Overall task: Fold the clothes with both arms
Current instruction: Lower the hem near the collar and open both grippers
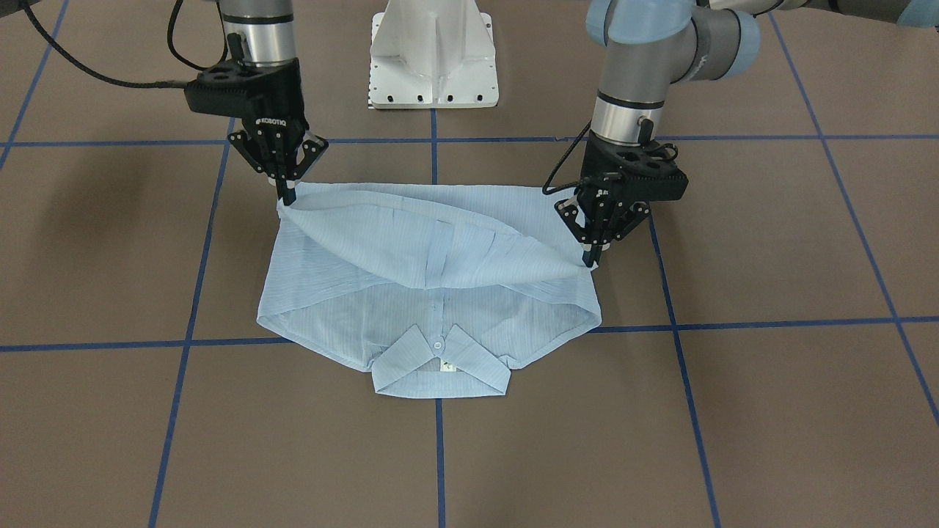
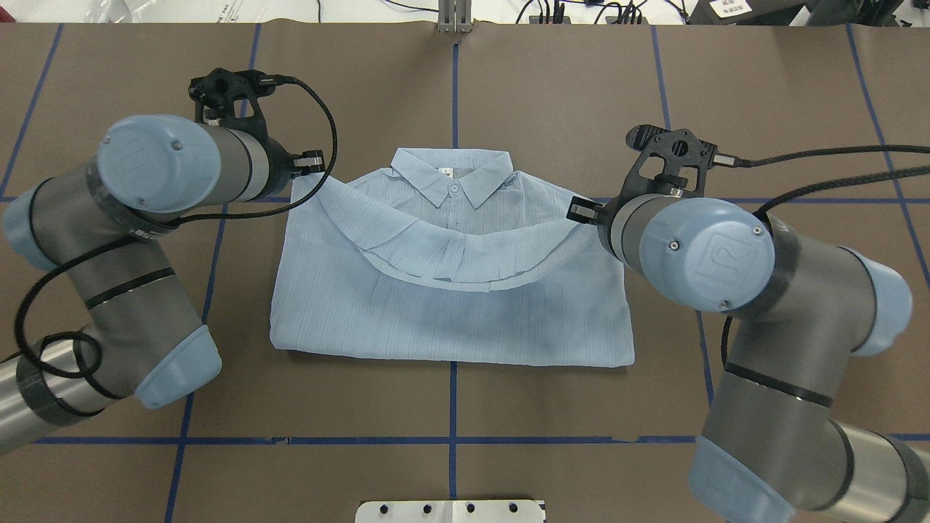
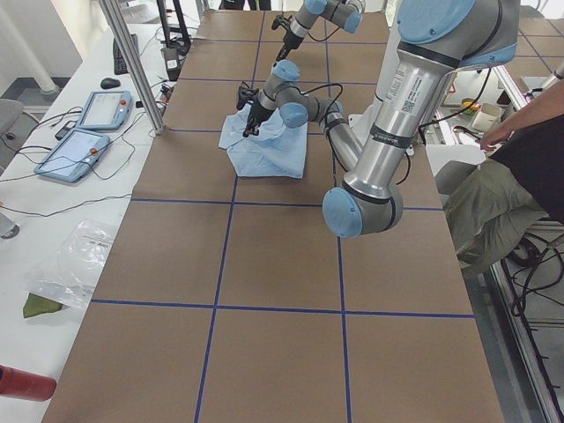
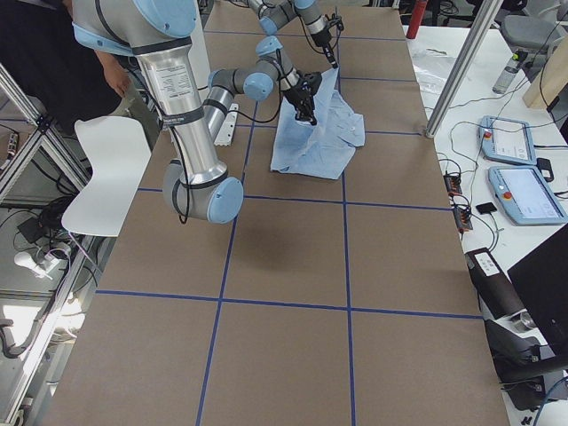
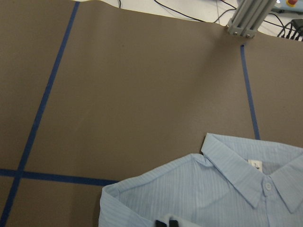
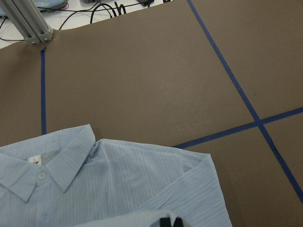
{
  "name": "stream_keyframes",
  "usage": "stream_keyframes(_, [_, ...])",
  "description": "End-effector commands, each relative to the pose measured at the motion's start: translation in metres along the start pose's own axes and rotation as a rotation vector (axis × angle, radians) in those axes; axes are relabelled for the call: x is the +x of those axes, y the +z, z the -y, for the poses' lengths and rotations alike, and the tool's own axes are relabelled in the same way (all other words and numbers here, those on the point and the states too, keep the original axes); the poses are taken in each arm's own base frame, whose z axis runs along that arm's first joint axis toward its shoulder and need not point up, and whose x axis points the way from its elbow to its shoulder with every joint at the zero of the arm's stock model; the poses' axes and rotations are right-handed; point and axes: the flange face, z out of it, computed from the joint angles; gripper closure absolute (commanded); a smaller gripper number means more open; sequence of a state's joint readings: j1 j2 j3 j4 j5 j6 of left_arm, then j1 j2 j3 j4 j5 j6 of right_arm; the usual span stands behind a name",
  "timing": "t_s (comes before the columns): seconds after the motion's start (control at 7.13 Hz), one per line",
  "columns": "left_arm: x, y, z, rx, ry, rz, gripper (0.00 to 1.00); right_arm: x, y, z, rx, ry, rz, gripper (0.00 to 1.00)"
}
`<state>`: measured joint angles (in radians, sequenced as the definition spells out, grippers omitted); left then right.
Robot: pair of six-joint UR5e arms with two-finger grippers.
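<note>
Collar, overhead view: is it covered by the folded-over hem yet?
No, the collar lies fully exposed; the lifted hem of the shirt sags well short of it.

My right arm [image 4: 182,98], near and large, bends over the brown counter [image 4: 284,337] with its jaws at the near raised edge of the light blue shirt [image 4: 319,142]. My left arm [image 4: 312,22], far and small, has its jaws at the far edge. Two tablets [image 4: 524,191] lie off to the side; a white chair [image 4: 98,177] stands beside the counter.
</note>
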<state>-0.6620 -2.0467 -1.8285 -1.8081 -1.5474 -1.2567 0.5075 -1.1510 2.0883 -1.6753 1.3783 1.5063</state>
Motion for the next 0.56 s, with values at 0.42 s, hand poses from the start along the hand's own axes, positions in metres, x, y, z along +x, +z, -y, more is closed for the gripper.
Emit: stream_keyframes(0.42, [-0.039,0.112,-0.006,0.062,0.149,0.013,1.00,0.023,0.122,0.010,0.031,-0.041,-0.050,1.00])
